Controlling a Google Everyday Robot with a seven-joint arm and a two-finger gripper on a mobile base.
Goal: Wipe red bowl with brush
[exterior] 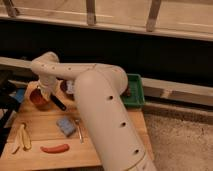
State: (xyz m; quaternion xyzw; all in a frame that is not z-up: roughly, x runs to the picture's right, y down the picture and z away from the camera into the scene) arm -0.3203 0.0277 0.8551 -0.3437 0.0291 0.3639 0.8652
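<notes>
The red bowl (38, 99) sits at the far left of the wooden table (50, 160). My gripper (44, 93) hangs right over the bowl's rim, at the end of the white arm (95, 100) that fills the middle of the view. It is shut on the brush (58, 103). The brush's black handle slants out to the lower right of the bowl, and its head is hidden by the gripper and the bowl.
A blue sponge (65, 125) and a silver fork (79, 129) lie in front of the bowl. A banana (22, 138) and a red chili (55, 148) lie near the front edge. A dark dish (64, 86) and a green tray (135, 91) stand behind the arm.
</notes>
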